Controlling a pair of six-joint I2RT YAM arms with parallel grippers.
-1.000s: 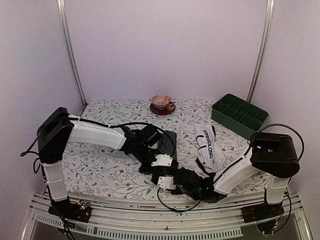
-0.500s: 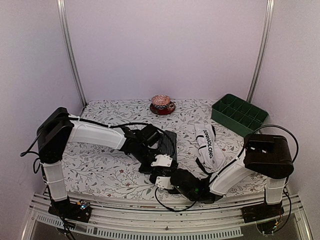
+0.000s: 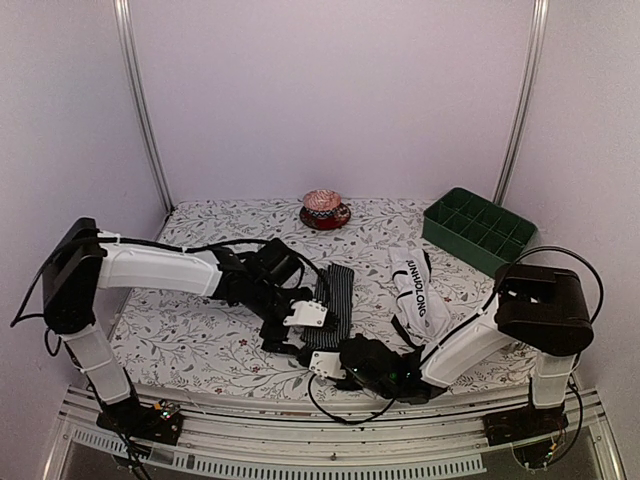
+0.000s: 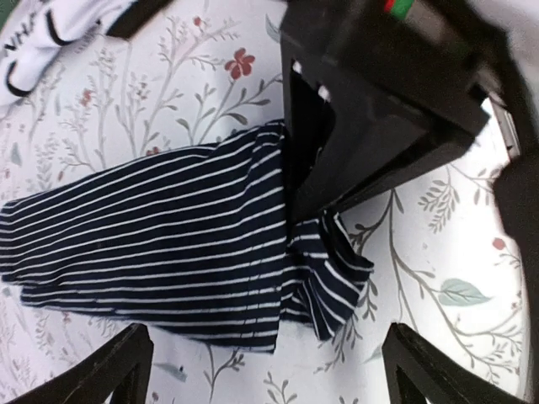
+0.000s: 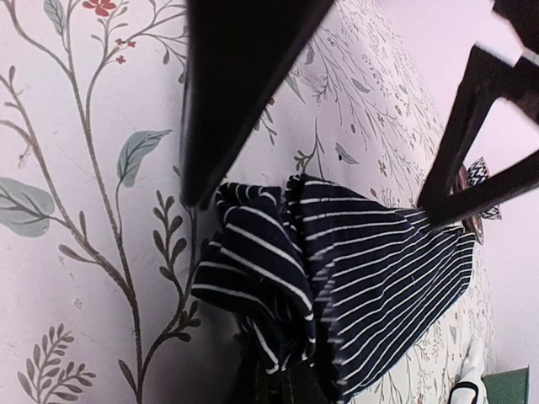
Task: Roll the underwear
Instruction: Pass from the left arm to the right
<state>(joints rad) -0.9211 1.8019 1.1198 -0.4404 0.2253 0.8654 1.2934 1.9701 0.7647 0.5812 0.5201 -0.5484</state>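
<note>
Your left tool (image 4: 271, 369) drew back leftward and stood spread, while your right tool (image 5: 274, 380) pinched the lower end of the striped underwear (image 3: 338, 297), lying lengthwise upward at the top view's centre.

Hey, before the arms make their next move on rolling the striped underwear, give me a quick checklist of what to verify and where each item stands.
1. Grip: right gripper shut on one end of the striped underwear: ok.
2. Release: left gripper open, holding nothing: ok.
3. Cloth smooth for rolling: not ok, it is bunched and folded at the pinched end.
4. Neighbour: white underwear lies apart from the striped one: ok.
5. Left fingers touching the table: cannot tell.
</note>
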